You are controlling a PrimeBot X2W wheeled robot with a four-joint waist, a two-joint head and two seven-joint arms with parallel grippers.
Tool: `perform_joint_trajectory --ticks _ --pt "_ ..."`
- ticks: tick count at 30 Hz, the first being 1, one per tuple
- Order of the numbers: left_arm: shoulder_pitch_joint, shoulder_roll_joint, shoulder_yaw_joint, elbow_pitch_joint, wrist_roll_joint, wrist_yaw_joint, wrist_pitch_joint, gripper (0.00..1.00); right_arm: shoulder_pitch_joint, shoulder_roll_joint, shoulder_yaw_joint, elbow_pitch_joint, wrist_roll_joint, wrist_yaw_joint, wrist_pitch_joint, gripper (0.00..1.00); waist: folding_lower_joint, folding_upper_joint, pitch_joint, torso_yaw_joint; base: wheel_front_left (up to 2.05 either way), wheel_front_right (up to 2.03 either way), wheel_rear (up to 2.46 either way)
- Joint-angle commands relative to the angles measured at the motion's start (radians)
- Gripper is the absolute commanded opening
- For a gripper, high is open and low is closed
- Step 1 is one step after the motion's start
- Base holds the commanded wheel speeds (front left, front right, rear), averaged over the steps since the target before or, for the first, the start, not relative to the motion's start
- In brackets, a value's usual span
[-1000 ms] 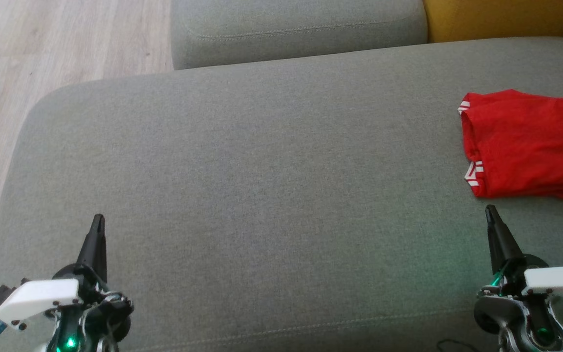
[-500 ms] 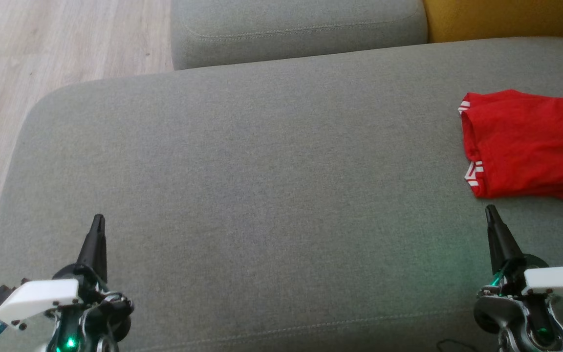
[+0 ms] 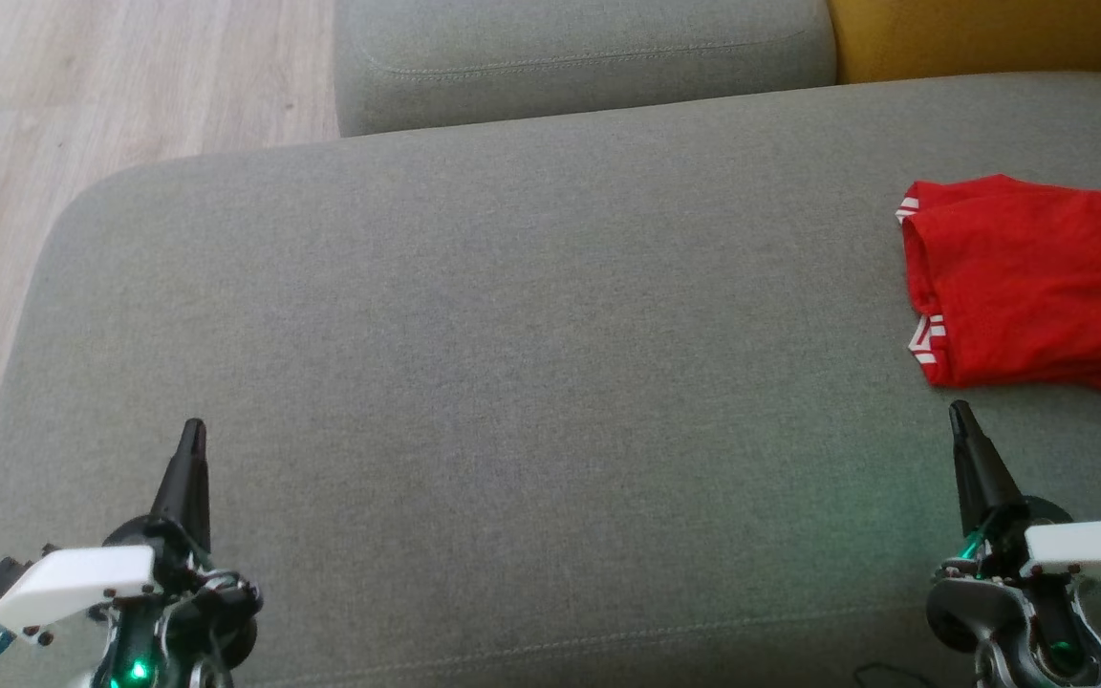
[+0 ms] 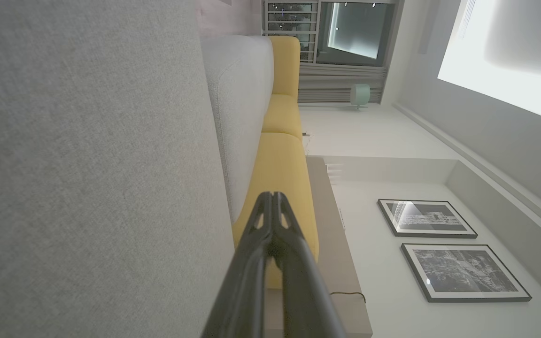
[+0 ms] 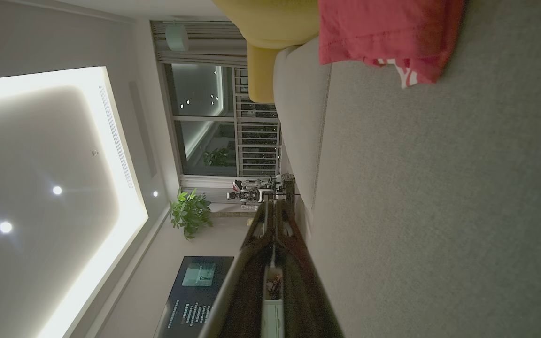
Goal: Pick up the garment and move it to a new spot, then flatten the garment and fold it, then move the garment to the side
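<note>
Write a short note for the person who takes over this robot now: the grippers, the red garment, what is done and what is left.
Left gripper: shut, empty, over the grey cushion, near left.
Right gripper: shut, empty, close to the red garment, not touching.
Garment: at the cushion's right side, in layers, looks folded; the head view cuts off its right part.
Done, it seems: folding, moving aside. Left: probably nothing; check the fold.

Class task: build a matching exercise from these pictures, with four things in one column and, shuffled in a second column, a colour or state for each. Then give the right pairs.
1 garment
2 left tool
3 upper-right cushion
4 floor

A pale wood
B red
C shut
D yellow

Pairs: 1-B, 2-C, 3-D, 4-A
</note>
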Motion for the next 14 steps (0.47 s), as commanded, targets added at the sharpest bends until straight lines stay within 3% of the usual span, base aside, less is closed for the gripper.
perform_joint_trajectory --ticks 1,14 --pt "-0.056 0.009 0.04 -0.026 0.009 -0.007 0.007 0.0 -0.052 -0.009 0.018 -0.033 0.006 0.0 0.006 0.0 0.0 0.0 0.0 0.0 0.0 0.0 0.0" --pt "-0.057 0.006 0.044 -0.026 0.013 -0.007 0.01 0.0 -0.052 -0.009 0.018 -0.033 0.006 0.0 0.006 0.0 0.0 0.0 0.0 0.0 0.0 0.0 0.0"
